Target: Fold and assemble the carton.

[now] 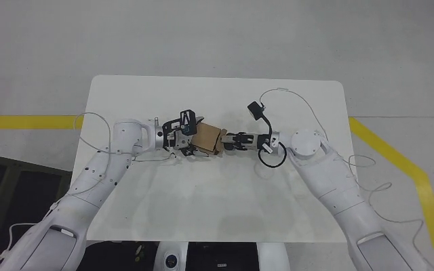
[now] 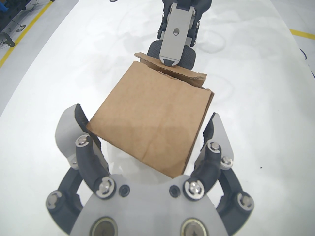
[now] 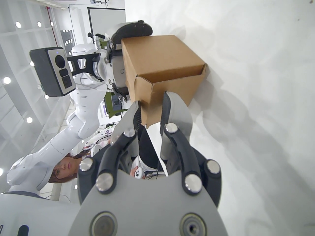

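The cardboard carton (image 1: 207,139) is held above mid-table (image 1: 224,203), well clear of every edge, with bare tabletop all round. The left gripper (image 2: 146,114) straddles its opposite side walls. The right gripper (image 3: 152,101) pinches the end flap at the carton's open end.

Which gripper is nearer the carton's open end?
Right. The right gripper clamps the carton at that end; the left gripper straddles its opposite end.
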